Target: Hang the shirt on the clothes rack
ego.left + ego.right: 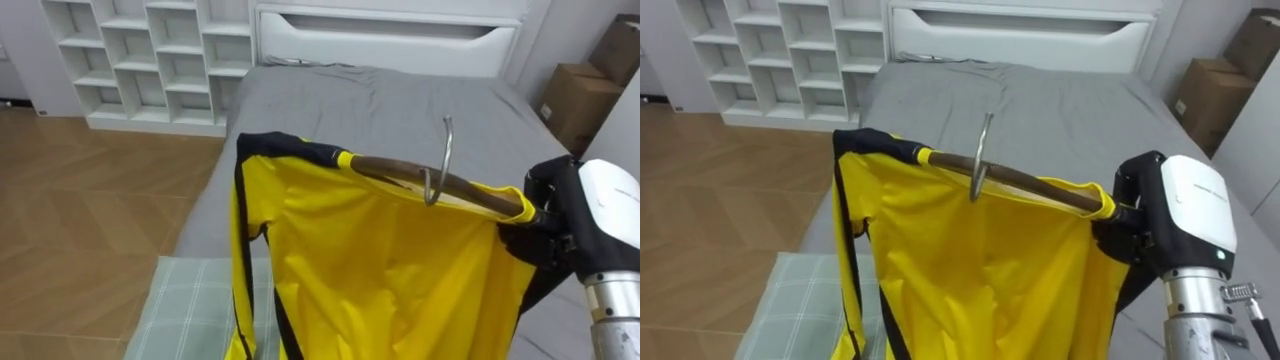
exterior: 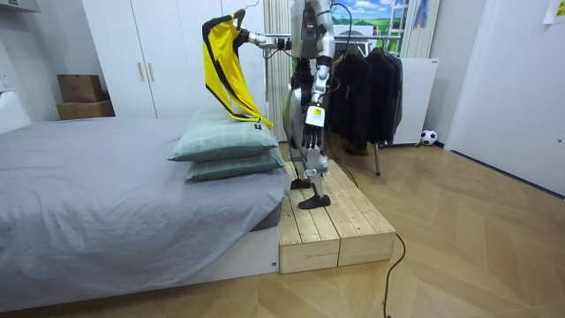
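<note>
A yellow shirt [image 1: 380,260] with black trim hangs on a wooden hanger [image 1: 440,185] whose metal hook [image 1: 446,150] points up. My right hand [image 1: 560,215] is shut on the hanger's right end, holding it raised over the foot of the bed. In the room view I stand on a wooden platform [image 2: 327,225] beside the bed, right arm stretched out with the shirt [image 2: 222,66] above the pillows. My left hand [image 2: 311,134] hangs at my side, fingers relaxed.
A grey bed [image 1: 400,100] lies ahead, with green checked pillows [image 1: 190,310] below the shirt. White shelves [image 1: 150,60] stand at the back left and cardboard boxes [image 1: 580,100] at the right. A rack of dark clothes [image 2: 371,88] stands behind me.
</note>
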You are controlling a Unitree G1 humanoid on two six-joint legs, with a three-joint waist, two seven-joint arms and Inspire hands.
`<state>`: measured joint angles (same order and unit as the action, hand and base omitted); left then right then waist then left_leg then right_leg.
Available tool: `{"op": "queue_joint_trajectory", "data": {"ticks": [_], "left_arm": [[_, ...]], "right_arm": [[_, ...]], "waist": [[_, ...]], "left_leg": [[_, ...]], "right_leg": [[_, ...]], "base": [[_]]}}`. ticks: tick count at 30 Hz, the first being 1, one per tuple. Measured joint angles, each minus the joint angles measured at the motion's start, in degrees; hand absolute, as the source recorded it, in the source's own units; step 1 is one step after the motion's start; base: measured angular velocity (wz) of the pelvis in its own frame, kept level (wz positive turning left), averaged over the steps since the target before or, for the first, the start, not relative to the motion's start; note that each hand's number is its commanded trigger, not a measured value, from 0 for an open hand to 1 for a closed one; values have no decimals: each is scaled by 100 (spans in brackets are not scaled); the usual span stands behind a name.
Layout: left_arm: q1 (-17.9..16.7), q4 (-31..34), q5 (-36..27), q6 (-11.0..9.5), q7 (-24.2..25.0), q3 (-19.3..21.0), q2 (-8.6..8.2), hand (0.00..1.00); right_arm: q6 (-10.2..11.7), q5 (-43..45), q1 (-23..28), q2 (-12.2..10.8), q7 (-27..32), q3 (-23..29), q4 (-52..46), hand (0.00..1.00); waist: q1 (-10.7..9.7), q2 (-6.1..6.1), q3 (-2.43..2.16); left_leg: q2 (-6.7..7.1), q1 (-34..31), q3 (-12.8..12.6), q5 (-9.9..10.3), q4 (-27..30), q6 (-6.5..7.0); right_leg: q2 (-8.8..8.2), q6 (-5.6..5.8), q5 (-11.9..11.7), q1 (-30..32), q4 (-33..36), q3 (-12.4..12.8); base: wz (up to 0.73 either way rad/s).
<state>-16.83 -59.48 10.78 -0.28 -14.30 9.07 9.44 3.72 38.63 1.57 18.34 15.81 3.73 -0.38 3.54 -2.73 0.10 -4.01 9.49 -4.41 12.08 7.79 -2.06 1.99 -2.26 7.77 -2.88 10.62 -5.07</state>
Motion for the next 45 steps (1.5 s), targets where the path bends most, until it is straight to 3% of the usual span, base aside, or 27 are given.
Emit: {"op": "queue_joint_trajectory", "data": {"ticks": [13, 20, 24, 27, 31, 34, 35, 36, 37, 38, 39, 40, 41, 42, 43, 44, 45], "left_arm": [[201, 127, -23, -12, 124, -135, 10, 0], [156, 311, -14, -128, 257, -156, 37, 0], [144, 357, 5, -130, 275, -142, 34, 0], [133, 367, 111, -130, 330, -135, 38, 0], [132, 367, 170, -130, 428, -80, 45, 0], [145, 355, 192, -129, 426, -86, 37, 0], [153, 355, 199, -129, 360, -82, 37, 0], [154, 352, 195, -127, 328, -72, 48, 0], [137, 322, 197, -95, 286, -23, 78, 0], [134, 253, 151, -19, 207, 31, 98, 0], [135, 206, 112, 25, 192, 57, 87, 0], [133, 152, 112, 134, 190, 80, 6, 0], [109, 143, 111, 204, 194, 75, -43, 0], [64, 139, 109, 293, 198, 89, -21, 0], [52, 139, 108, 357, 200, 92, 16, 0], [57, 139, 114, 502, 197, 120, 67, 0], [58, 139, 118, 538, 199, 173, 59, 0]], "right_arm": [[0, -163, 260, -9, -60, -15, 0, 100], [11, -498, 312, -18, -226, -21, 121, 100], [10, -675, 456, -148, -245, -10, 203, 100], [10, -776, 603, -163, -299, -11, 205, 100], [15, -767, 649, -192, -509, -4, 196, 100], [16, -778, 653, -260, -544, -4, 185, 100], [15, -784, 653, -271, -544, -5, 186, 100], [12, -785, 652, -282, -544, -9, 186, 100], [9, -718, 649, -354, -546, -24, 179, 100], [-4, -623, 614, -420, -551, -54, 167, 100], [-6, -575, 614, -426, -551, -54, 162, 100], [-33, -539, 724, -380, -524, 20, 184, 100], [-109, -560, 825, -344, -473, 67, 256, 100], [-140, -562, 803, -361, -470, 18, 386, 100], [-140, -578, 787, -379, -472, -51, 433, 100], [-136, -620, 783, -409, -484, -227, 504, 100], [-136, -635, 780, -413, -513, -282, 531, 100]], "waist": [[-19, -34, 7], [-15, -24, 14], [-26, -43, 0], [-29, -43, 1], [-128, -50, 2], [-273, -69, 1], [-313, -66, 3], [-303, -60, 9], [-192, -39, 21], [-100, -55, 20], [-46, -42, 48], [-105, 4, 63], [-113, 43, 64], [-58, 24, 60], [-32, -7, 65], [-89, -42, 87], [-113, -12, 88]], "left_leg": [[2, 36, -95, -1, 6, 1], [0, 70, -149, 0, 6, 2], [-6, 62, -258, 0, 4, 2], [-9, 76, -447, 1, -2, 2], [-41, 152, -933, 80, 10, 14], [-48, 156, -1465, 136, 11, 32], [-73, 163, -1732, 175, 9, 28], [-96, 186, -1924, 200, 7, 17], [-183, 231, -2385, 230, 8, -7], [-256, 215, -2922, 307, 55, -53], [-293, 242, -3192, 367, 129, -80], [-319, 351, -3640, 518, 286, -137], [-324, 499, -3912, 661, 370, -210], [-357, 572, -4229, 763, 587, -284], [-395, 597, -4305, 804, 748, -325], [-556, 559, -4352, 815, 1064, -356], [-608, 509, -4346, 812, 1176, -357]], "right_leg": [[-1, 2, 2, 3, -13, 57], [-3, 2, 2, 9, 0, 132], [5, 0, 1, 109, 45, 251], [26, 0, -2, 175, 129, 349], [117, 0, -21, 402, 227, 688], [237, 20, -86, 680, 396, 1082], [274, 8, -170, 792, 408, 1071], [290, -31, -228, 840, 395, 906], [251, -219, -394, 938, 320, 65], [154, -426, -455, 933, 249, -1167], [40, -515, -245, 1000, 483, -1661], [-471, -400, 316, 997, 1323, -2332], [-1043, -232, 713, 966, 1900, -2542], [-1483, 74, 803, 976, 2106, -2540], [-1562, 329, 738, 1000, 2089, -2515], [-1403, 252, 725, 1013, 2013, -2481], [-1300, 209, 686, 1021, 1922, -2448]], "base": [[-3], [-3], [-16], [-29], [-54], [-76], [-108], [-148], [-190], [-194], [-147], [-81], [-96], [-88], [-95], [-60], [-72]]}}
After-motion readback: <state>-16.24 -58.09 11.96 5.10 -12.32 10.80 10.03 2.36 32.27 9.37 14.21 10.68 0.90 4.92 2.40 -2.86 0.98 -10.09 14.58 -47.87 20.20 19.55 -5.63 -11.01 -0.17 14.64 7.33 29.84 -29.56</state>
